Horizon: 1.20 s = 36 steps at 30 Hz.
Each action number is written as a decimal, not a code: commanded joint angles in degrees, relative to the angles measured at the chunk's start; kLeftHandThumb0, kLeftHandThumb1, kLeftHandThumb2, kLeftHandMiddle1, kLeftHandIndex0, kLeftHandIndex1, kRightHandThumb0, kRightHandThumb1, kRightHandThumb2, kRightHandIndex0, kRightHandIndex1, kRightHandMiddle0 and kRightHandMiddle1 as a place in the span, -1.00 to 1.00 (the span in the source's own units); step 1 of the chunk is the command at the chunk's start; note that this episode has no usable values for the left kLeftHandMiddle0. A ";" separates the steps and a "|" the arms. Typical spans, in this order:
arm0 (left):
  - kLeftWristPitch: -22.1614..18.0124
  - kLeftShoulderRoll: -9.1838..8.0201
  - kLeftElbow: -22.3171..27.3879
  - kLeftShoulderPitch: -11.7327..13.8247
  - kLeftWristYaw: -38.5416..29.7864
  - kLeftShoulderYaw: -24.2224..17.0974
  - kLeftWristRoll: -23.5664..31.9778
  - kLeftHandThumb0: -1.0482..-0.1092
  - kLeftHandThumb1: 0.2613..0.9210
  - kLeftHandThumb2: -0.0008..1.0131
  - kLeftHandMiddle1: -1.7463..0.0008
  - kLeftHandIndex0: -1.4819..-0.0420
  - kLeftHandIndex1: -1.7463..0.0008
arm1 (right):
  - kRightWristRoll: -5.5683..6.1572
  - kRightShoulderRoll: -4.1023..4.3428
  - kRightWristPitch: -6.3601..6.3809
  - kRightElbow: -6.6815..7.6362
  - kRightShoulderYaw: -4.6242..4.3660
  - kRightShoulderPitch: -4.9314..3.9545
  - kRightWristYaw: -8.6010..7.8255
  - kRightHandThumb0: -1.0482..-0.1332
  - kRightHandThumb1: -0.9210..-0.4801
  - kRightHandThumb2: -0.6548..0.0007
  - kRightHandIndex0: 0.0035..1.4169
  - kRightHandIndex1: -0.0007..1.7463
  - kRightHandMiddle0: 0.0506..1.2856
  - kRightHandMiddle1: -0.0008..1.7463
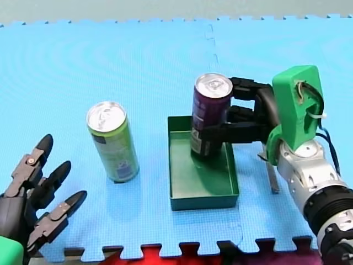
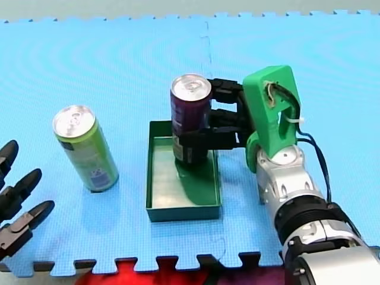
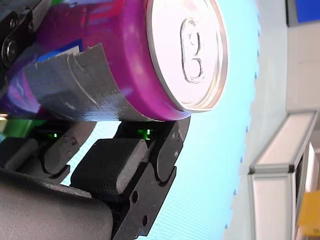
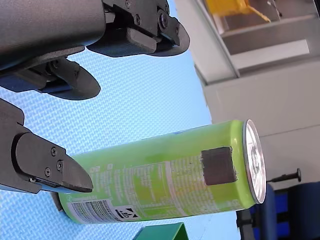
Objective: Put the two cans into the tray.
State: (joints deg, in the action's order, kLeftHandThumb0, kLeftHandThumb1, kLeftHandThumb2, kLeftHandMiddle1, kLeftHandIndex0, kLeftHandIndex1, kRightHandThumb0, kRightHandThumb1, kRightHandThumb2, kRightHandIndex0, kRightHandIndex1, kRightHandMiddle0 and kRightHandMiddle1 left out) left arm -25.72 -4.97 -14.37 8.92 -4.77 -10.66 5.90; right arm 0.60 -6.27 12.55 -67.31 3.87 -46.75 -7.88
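Note:
A purple can point(image 1: 209, 113) is upright at the far end of the green tray point(image 1: 204, 201), leaning slightly. My right hand point(image 1: 231, 113) is shut on it from the right side. I cannot tell whether its base touches the tray floor. The first wrist view shows the purple can point(image 3: 125, 60) pinned between the right hand's fingers point(image 3: 120, 165). A green can point(image 1: 113, 143) stands upright on the blue mat, left of the tray. My left hand point(image 1: 47, 199) is at the near left corner, apart from the green can. In the second wrist view the green can point(image 4: 165, 180) lies beyond dark fingertips point(image 4: 55, 170), untouched.
Blue foam mat point(image 1: 138, 61) covers the whole surface, with its jigsaw edge along the near side. A red and purple strip point(image 1: 182, 256) runs beyond that near edge.

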 commanded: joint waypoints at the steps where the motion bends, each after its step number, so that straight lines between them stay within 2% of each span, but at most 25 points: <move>1: -0.35 0.01 -0.09 0.12 0.14 -0.22 0.13 -0.98 0.84 -0.99 1.00 0.68 1.00 | 0.15 0.33 0.36 0.17 0.24 -0.19 0.22 0.47 -0.21 1.00 0.97 -1.00 0.99 -1.00; 9: -0.13 -0.29 0.33 0.36 -0.40 -0.38 0.52 -0.97 0.84 -1.00 1.00 0.68 1.00 | 0.72 0.26 0.47 0.08 0.91 0.27 -0.15 0.47 -0.20 1.00 0.98 -1.00 1.00 -1.00; 18: -0.15 -0.30 0.73 0.73 -1.00 -0.46 1.01 -0.95 0.84 -1.00 1.00 0.68 1.00 | 1.21 0.42 2.03 0.04 1.80 1.04 -1.00 0.47 -0.20 1.00 0.98 -1.00 1.00 -1.00; 22: 0.13 -0.53 0.82 0.84 -1.45 -0.52 1.35 -0.94 0.84 -1.00 1.00 0.68 1.00 | 1.39 0.27 3.35 -0.13 2.18 1.54 -1.52 0.47 -0.21 1.00 0.98 -1.00 1.00 -1.00; 26: 0.61 -0.73 1.30 1.05 -1.74 -0.58 1.50 -0.94 0.84 -1.00 1.00 0.68 1.00 | 1.85 -0.16 5.32 -0.50 2.73 2.29 -2.18 0.47 -0.21 1.00 0.98 -1.00 1.00 -1.00; 31: 0.85 -0.76 1.46 1.09 -2.11 -0.72 1.74 -0.94 0.85 -0.99 1.00 0.68 1.00 | 2.25 -0.10 7.79 -1.18 3.14 2.90 -3.68 0.46 -0.21 1.00 0.98 -1.00 0.99 -1.00; 36: 1.00 -0.88 1.53 1.05 -2.24 -0.98 1.80 -0.95 0.87 -0.99 1.00 0.68 1.00 | 2.57 -0.25 9.26 -1.60 3.58 3.20 -4.72 0.46 -0.22 1.00 0.98 -1.00 0.99 -1.00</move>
State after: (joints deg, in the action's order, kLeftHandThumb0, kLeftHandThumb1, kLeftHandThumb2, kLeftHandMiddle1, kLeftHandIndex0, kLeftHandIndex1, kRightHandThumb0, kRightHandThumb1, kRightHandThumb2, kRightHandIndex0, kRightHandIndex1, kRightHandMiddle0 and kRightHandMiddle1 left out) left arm -24.92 -5.53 -13.01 9.94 -7.03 -11.40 7.45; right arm 2.65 -6.60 20.85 -68.92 7.15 -43.36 -12.33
